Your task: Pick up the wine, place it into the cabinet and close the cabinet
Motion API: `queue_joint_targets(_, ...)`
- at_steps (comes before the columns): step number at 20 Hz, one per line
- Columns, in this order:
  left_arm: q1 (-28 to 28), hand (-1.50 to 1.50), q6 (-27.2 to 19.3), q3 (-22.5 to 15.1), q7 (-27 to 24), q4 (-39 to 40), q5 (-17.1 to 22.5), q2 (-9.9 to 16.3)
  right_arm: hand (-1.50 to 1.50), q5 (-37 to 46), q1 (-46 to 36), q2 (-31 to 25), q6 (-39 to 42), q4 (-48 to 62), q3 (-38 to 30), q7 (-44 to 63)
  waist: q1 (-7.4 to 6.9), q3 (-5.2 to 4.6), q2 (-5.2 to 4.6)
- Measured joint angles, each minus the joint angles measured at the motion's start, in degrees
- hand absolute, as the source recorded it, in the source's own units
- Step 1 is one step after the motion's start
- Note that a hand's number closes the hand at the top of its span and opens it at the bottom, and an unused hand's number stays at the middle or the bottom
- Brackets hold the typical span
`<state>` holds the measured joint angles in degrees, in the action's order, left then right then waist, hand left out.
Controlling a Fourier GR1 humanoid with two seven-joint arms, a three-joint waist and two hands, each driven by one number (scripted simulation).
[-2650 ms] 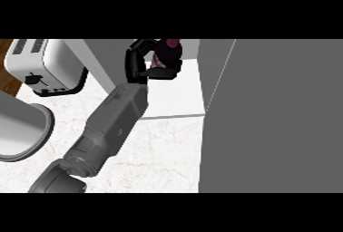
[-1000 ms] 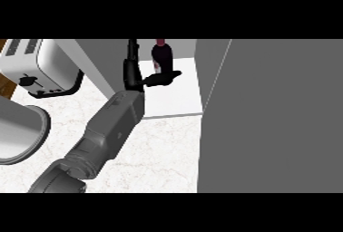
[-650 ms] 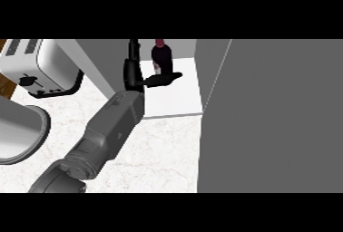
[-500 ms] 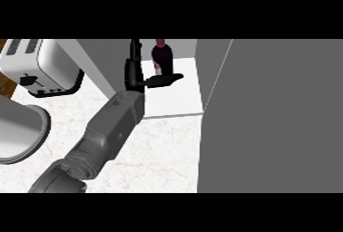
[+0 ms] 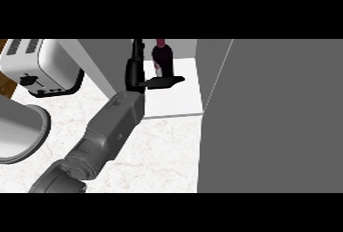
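The dark wine bottle (image 5: 162,56) stands upright on the white floor of the cabinet (image 5: 182,97), near the view's top middle. My left hand (image 5: 136,74) is just left of the bottle, fingers straight up and thumb (image 5: 164,82) sticking out sideways below the bottle's front. The hand is open and does not curl round the bottle; whether the thumb touches it I cannot tell. The grey forearm runs down to the lower left. The cabinet's big grey door (image 5: 281,118) stands open along the right side. My right hand is out of view.
A silver toaster (image 5: 39,65) stands at the upper left on the marble counter (image 5: 161,154). A round grey vessel (image 5: 17,133) sits at the left edge. A grey cabinet wall (image 5: 100,59) rises left of the hand.
2.6 s ago the left hand was curled round the bottle; it has since opened and the bottle stands on its own. Over the last second almost nothing has moved.
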<state>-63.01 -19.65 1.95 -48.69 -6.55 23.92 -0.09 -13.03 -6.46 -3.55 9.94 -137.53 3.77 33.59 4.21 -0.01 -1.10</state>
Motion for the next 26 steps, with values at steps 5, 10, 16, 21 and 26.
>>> queue_joint_targets(5,0.58,-1.5,2.2,-0.28,-0.74,-0.98,2.44,-0.01,-1.5,0.21,-0.29,0.42,-0.67,0.09,0.76,0.08,0.17,0.02,0.23)
queue_joint_targets(10,1.46,-1.5,4.1,-2.25,-0.7,-2.26,5.19,-0.02,-1.5,0.35,0.21,0.53,-1.27,-0.21,1.54,0.9,0.17,0.0,0.53)
queue_joint_targets(16,5.04,-1.5,3.19,-7.74,0.02,-6.38,10.33,0.06,-1.5,0.69,0.23,0.75,-1.76,-0.21,2.73,0.93,0.11,0.05,1.02)
queue_joint_targets(21,12.5,-1.5,0.12,-16.09,0.99,-14.79,16.06,0.09,-1.5,0.87,1.73,0.08,-1.07,-0.29,1.97,-0.18,-0.79,0.01,1.26)
queue_joint_targets(26,20.82,-1.5,-7.79,-27.13,3.08,-28.32,20.69,0.08,-1.5,1.13,2.84,-0.1,-1.28,-0.4,0.97,-1.42,-2.26,0.02,1.47)
